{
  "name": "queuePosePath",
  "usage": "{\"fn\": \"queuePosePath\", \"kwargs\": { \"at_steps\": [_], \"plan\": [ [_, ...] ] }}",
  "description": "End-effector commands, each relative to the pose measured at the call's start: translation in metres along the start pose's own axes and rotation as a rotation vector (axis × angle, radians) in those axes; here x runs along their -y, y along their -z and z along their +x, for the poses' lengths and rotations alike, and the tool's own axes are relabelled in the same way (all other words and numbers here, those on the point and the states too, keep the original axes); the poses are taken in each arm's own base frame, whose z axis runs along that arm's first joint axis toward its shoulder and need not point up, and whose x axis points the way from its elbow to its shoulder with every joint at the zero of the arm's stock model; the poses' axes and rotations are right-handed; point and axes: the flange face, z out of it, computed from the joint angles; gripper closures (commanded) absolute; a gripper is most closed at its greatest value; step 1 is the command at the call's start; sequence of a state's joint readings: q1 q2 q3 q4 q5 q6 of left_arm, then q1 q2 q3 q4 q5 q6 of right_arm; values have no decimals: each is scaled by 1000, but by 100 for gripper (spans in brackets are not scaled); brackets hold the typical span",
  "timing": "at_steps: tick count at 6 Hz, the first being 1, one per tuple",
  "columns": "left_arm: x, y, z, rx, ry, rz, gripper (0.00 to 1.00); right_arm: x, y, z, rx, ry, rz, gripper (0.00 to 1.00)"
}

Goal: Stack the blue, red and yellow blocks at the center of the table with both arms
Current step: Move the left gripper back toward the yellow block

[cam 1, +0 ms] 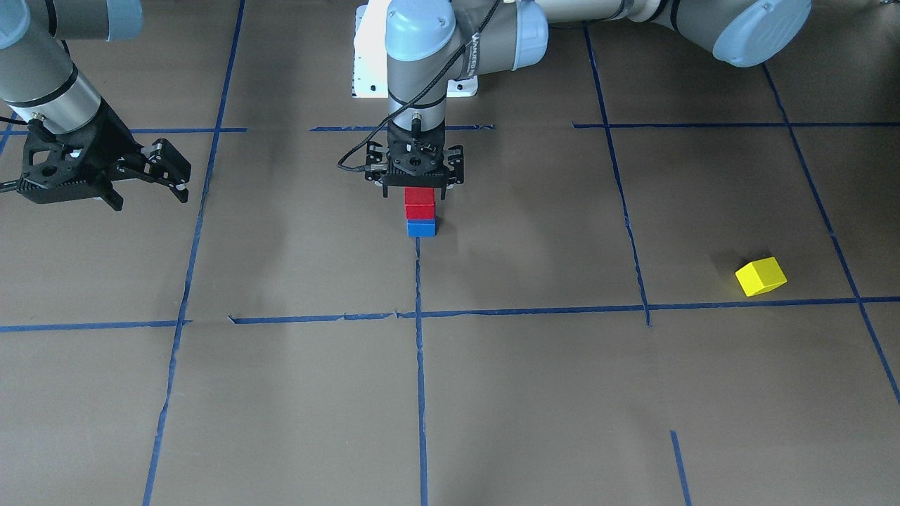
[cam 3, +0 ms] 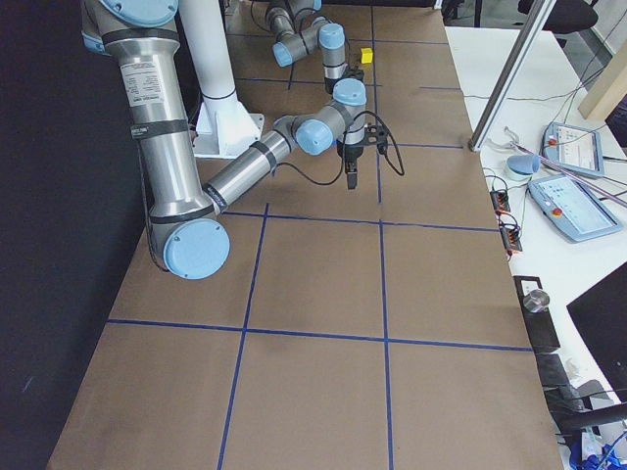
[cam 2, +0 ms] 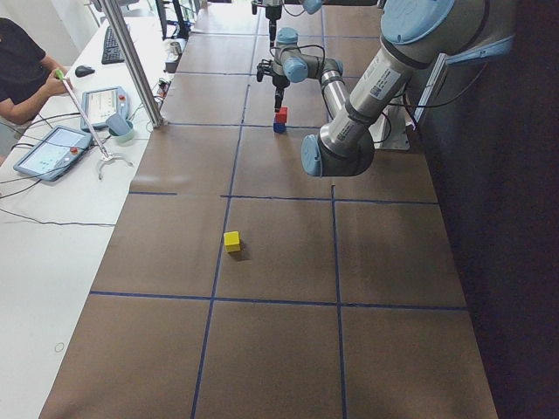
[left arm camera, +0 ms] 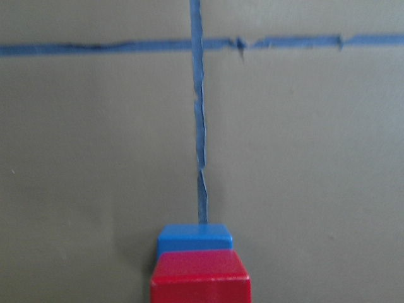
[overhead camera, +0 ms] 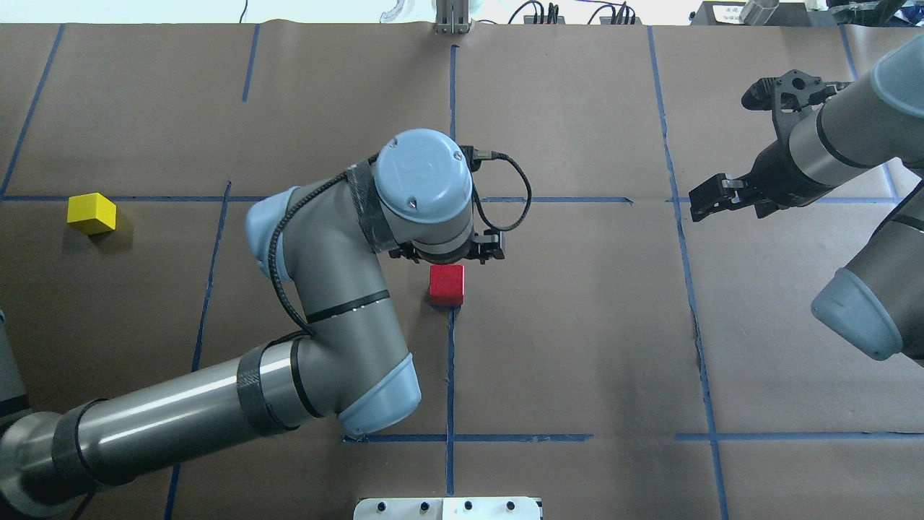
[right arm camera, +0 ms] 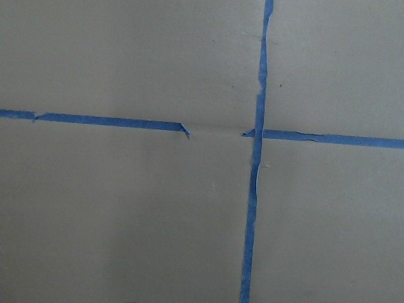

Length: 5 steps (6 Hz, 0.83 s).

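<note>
The red block is a plain, strong red, the blue block mid-blue, and the yellow block bright lemon. The bench is dull brown, crossed by a grid of blue tape. The left tool and the right tool are black.

Even bright overhead light, soft shadows, wrist views slightly blurred

Brown table, blue tape grid
</note>
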State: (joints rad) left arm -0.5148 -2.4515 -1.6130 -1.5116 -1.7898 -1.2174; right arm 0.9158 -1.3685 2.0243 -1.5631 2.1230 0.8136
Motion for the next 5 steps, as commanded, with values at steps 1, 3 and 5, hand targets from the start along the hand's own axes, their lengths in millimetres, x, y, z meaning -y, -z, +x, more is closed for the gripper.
{"fn": "queuePosePath", "kwargs": {
  "at_steps": [1, 3, 5],
  "plan": [
    [45, 21, -56, 19, 24, 55, 0, 0, 0, 0, 0, 3, 0, 0],
    [60, 32, -180, 42, -134, 12, 0, 0, 6, 1, 6, 4, 8, 0],
    [89, 44, -330, 52, -137, -79, 0, 1, 9, 2, 7, 6, 15, 0]
  ]
}}
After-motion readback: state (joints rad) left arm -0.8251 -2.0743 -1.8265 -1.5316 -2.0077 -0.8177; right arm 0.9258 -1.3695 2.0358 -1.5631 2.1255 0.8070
